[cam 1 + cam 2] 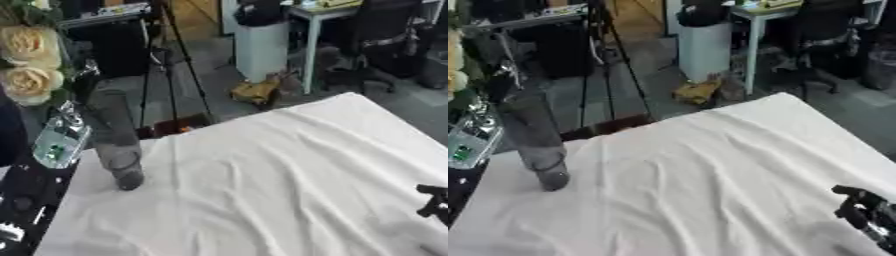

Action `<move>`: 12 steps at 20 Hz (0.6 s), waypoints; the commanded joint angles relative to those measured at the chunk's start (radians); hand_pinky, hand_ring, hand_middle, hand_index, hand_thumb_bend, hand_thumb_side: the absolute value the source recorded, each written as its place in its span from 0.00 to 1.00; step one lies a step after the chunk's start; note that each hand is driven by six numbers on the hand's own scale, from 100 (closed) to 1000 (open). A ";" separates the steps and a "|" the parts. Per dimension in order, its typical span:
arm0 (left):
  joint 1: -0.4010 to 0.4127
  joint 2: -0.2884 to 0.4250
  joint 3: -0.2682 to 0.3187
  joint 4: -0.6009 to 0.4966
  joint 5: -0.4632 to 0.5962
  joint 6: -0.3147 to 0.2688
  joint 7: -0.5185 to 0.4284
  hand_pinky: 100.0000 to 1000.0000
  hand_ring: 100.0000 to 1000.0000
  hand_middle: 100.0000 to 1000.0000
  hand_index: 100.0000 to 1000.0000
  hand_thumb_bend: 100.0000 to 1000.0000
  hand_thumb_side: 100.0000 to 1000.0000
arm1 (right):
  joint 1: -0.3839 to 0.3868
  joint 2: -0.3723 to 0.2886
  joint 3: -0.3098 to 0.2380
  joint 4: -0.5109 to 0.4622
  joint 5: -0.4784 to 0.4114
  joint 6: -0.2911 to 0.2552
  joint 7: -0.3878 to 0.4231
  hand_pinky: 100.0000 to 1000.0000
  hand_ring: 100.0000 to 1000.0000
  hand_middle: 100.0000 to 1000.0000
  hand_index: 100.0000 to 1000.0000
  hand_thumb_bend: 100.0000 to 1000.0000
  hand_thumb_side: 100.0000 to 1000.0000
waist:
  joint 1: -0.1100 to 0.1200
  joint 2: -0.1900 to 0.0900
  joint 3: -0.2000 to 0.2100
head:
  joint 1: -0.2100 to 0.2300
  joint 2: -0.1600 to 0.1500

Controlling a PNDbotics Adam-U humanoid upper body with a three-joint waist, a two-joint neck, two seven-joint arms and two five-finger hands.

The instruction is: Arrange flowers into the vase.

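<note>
Vase [118,140]: tall grey glass, upright on the white tablecloth [280,175] at its left edge, long axis vertical, tilted slightly.
Cream roses [31,60]: blooms high above the vase, top left.
Left hand [61,137]: just beside the vase; grasp unclear.
Right hand [866,216]: lower right, well apart; fingers unclear.

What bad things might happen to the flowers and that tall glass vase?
The vase stands near the left edge of the white cloth, so a nudge might tip it off. The cloth is wrinkled, which may make it wobble. The cream flowers are not in it yet, but once in might make it top-heavy.
</note>
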 commanded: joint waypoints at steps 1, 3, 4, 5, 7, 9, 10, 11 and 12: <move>-0.023 0.039 -0.004 -0.001 -0.044 0.024 -0.040 0.50 0.67 0.49 0.70 0.41 0.56 | -0.011 -0.020 -0.006 -0.025 0.010 0.002 0.000 0.67 0.98 0.40 0.82 0.62 0.73 | 0.009 -0.029 0.001 | -0.005 -0.002; -0.024 0.038 -0.002 0.000 -0.072 0.040 -0.064 0.51 0.68 0.50 0.71 0.46 0.56 | -0.011 -0.020 -0.007 -0.025 0.010 0.002 0.000 0.67 0.98 0.40 0.82 0.62 0.73 | 0.010 -0.029 0.002 | -0.006 -0.002; -0.024 0.038 -0.001 0.000 -0.086 0.046 -0.076 0.51 0.68 0.50 0.71 0.48 0.56 | -0.010 -0.020 -0.007 -0.025 0.010 0.002 -0.001 0.67 0.98 0.40 0.82 0.62 0.73 | 0.010 -0.029 0.002 | -0.006 -0.002; -0.024 0.038 0.001 -0.001 -0.097 0.051 -0.086 0.52 0.69 0.51 0.72 0.55 0.57 | -0.010 -0.020 -0.008 -0.025 0.010 0.002 -0.001 0.67 0.98 0.40 0.82 0.62 0.73 | 0.010 -0.029 0.002 | -0.006 -0.003; -0.022 0.036 0.002 -0.003 -0.118 0.057 -0.106 0.52 0.69 0.51 0.72 0.57 0.57 | -0.010 -0.019 -0.008 -0.026 0.011 0.003 0.000 0.67 0.98 0.40 0.82 0.62 0.73 | 0.009 -0.029 0.003 | -0.007 -0.003; -0.022 0.035 0.006 -0.006 -0.131 0.061 -0.118 0.52 0.69 0.51 0.72 0.57 0.57 | -0.010 -0.019 -0.008 -0.026 0.011 0.003 0.000 0.67 0.98 0.40 0.82 0.62 0.73 | 0.009 -0.029 0.004 | -0.008 -0.003; -0.019 0.033 0.005 -0.005 -0.136 0.063 -0.125 0.53 0.69 0.52 0.73 0.61 0.57 | -0.010 -0.019 -0.008 -0.026 0.011 0.003 0.000 0.67 0.98 0.40 0.82 0.62 0.73 | 0.009 -0.029 0.004 | -0.008 -0.003; -0.017 0.032 0.004 -0.004 -0.141 0.064 -0.132 0.53 0.69 0.52 0.73 0.62 0.57 | -0.010 -0.019 -0.009 -0.026 0.011 0.003 -0.001 0.67 0.98 0.40 0.82 0.62 0.73 | 0.008 -0.029 0.004 | -0.008 -0.003; -0.016 0.032 0.004 -0.004 -0.146 0.064 -0.138 0.53 0.69 0.52 0.73 0.62 0.57 | -0.010 -0.019 -0.009 -0.026 0.011 0.003 -0.001 0.67 0.98 0.40 0.82 0.62 0.73 | 0.008 -0.029 0.004 | -0.009 -0.003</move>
